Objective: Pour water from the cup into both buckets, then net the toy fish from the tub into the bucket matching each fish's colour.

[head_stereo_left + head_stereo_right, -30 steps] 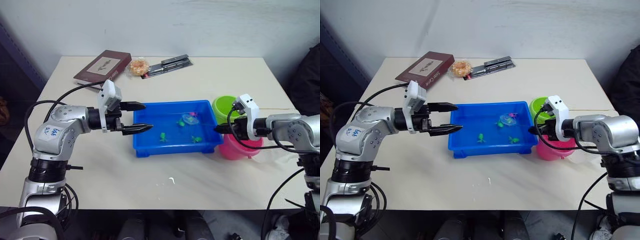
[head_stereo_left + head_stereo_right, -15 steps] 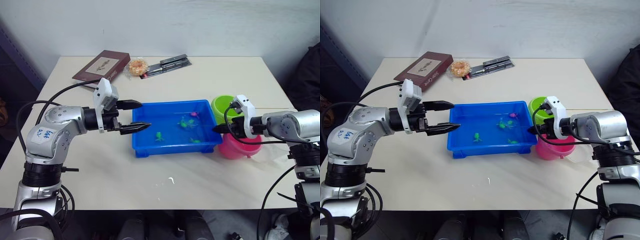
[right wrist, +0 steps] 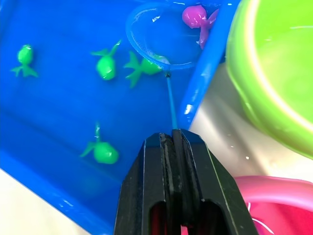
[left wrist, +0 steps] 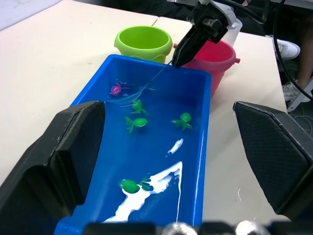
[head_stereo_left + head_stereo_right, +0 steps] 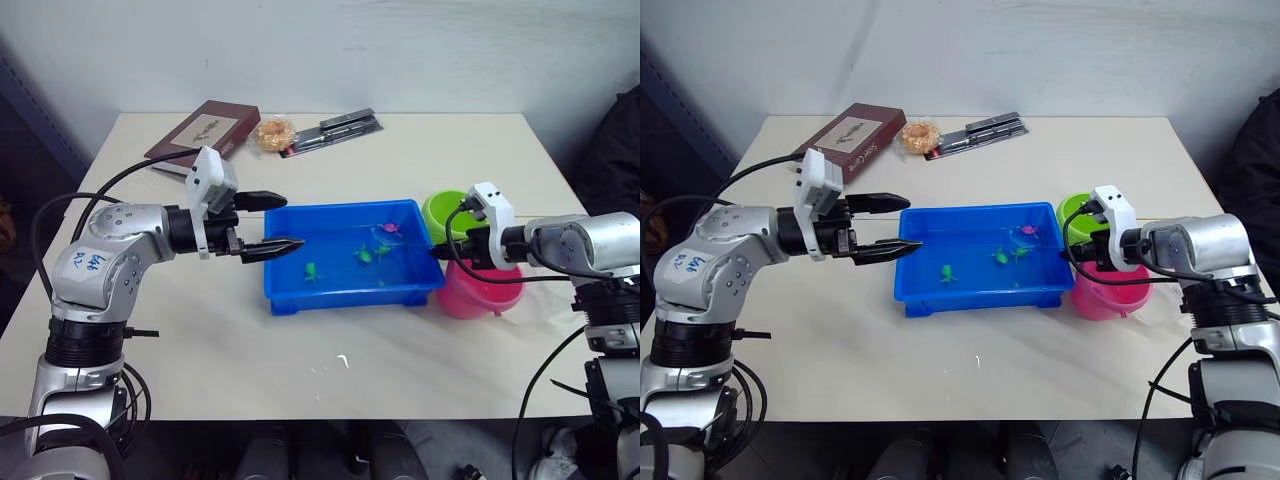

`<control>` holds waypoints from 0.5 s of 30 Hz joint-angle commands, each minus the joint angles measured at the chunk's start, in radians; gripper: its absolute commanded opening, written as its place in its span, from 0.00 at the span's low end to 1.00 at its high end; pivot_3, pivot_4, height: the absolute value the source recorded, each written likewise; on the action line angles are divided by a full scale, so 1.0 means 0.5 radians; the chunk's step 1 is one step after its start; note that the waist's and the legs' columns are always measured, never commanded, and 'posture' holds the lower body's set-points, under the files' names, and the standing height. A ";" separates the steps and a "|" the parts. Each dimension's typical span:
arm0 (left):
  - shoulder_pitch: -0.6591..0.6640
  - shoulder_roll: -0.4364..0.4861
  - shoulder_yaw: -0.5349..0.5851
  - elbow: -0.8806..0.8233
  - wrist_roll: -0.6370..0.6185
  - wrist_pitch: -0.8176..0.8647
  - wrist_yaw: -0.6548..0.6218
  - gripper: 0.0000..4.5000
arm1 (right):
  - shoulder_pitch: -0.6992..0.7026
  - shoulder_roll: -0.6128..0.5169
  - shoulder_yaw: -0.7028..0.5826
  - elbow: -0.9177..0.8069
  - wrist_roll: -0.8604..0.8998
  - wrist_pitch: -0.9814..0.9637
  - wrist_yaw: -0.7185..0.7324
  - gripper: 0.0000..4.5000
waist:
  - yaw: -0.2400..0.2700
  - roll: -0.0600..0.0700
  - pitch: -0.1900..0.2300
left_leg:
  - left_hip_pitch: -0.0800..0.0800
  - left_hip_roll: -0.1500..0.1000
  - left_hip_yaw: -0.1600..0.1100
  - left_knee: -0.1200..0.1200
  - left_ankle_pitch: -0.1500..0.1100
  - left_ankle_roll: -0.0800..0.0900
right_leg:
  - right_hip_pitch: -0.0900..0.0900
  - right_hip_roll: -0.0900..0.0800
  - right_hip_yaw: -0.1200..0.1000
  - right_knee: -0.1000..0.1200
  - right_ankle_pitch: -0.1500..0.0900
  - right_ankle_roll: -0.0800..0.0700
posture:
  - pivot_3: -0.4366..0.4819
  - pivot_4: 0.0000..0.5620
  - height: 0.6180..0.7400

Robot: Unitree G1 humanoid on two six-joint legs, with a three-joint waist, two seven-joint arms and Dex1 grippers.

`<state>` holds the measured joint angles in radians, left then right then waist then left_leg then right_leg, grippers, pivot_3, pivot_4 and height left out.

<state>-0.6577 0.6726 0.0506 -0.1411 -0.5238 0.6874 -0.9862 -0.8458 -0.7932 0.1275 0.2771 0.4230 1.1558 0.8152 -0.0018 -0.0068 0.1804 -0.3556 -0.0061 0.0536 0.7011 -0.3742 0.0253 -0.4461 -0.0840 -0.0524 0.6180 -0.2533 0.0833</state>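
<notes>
The blue tub sits mid-table holding water and the toy fish; the right gripper, coming in from the tub's 3 o'clock side, has its two fingers pressed together on the thin handle of the net, whose light blue hoop lies in the water toward the tub's 1 o'clock corner; a pink fish sits just at the hoop's rim, touching or nearly so, and a green fish lies partly under the hoop near where the handle joins; another green fish floats just beside that one, a third drifts nearer the tub's front wall, and a fourth lies well apart toward the tub's 9 o'clock end

The lime green bucket stands just beyond the tub's 2 o'clock corner; the pink bucket stands just beside the tub at about 4 o'clock, partly under the right wrist; the two buckets sit close together

The left gripper hovers at the tub's 9 o'clock edge with its fingers spread wide and nothing between them, the tips reaching just over the rim

At the table's 11 to 12 o'clock edge lie a dark red book, a small wrapped snack beside it, and a flat dark packet
</notes>
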 commanded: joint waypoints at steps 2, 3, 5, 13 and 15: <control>-0.036 0.009 0.007 -0.012 -0.014 -0.041 -0.013 1.00 | 0.008 -0.060 0.049 -0.128 -0.128 -0.185 0.027 0.00 | -0.001 0.000 0.000 | 0.000 0.000 0.000 0.000 0.000 0.000 | 0.000 0.000 0.000 0.000 0.000 0.000 | 0.48 0.27 1.00; -0.038 0.010 0.006 -0.007 -0.014 -0.044 -0.016 1.00 | 0.041 -0.098 0.084 -0.201 -0.162 -0.264 0.065 0.00 | 0.002 0.000 0.000 | 0.000 0.000 0.000 0.000 0.000 0.000 | 0.000 0.000 0.000 0.000 0.000 0.000 | 0.48 0.27 1.00; -0.044 0.009 0.004 0.005 -0.015 -0.049 -0.021 1.00 | 0.114 -0.162 0.131 -0.332 -0.237 -0.436 0.115 0.00 | 0.006 0.000 0.000 | 0.000 0.000 -0.001 0.000 0.000 0.000 | 0.000 0.001 -0.001 -0.001 0.000 0.000 | 0.48 0.27 1.00; -0.081 -0.008 -0.030 0.066 0.000 -0.092 -0.041 1.00 | 0.381 -0.291 0.152 -0.680 -0.275 -0.616 0.285 0.00 | 0.000 0.000 0.000 | 0.000 0.001 0.000 -0.001 0.000 -0.001 | 0.000 0.003 0.000 -0.002 0.000 0.001 | 0.48 0.27 1.00; -0.096 -0.011 -0.039 0.088 0.004 -0.105 -0.046 1.00 | 0.405 -0.284 0.128 -0.695 -0.282 -0.631 0.278 0.00 | 0.000 0.000 0.000 | 0.000 0.001 0.000 -0.001 0.000 -0.001 | 0.000 0.003 0.000 -0.002 0.000 0.001 | 0.48 0.27 1.00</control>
<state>-0.6829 0.6674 0.0201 -0.0961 -0.5198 0.6579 -1.0002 -0.6398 -0.9181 0.2226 -0.0386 0.2931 0.8630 0.9485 -0.0017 -0.0069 0.1804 -0.3556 -0.0056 0.0539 0.7007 -0.3744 0.0249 -0.4461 -0.0823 -0.0523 0.6169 -0.2531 0.0836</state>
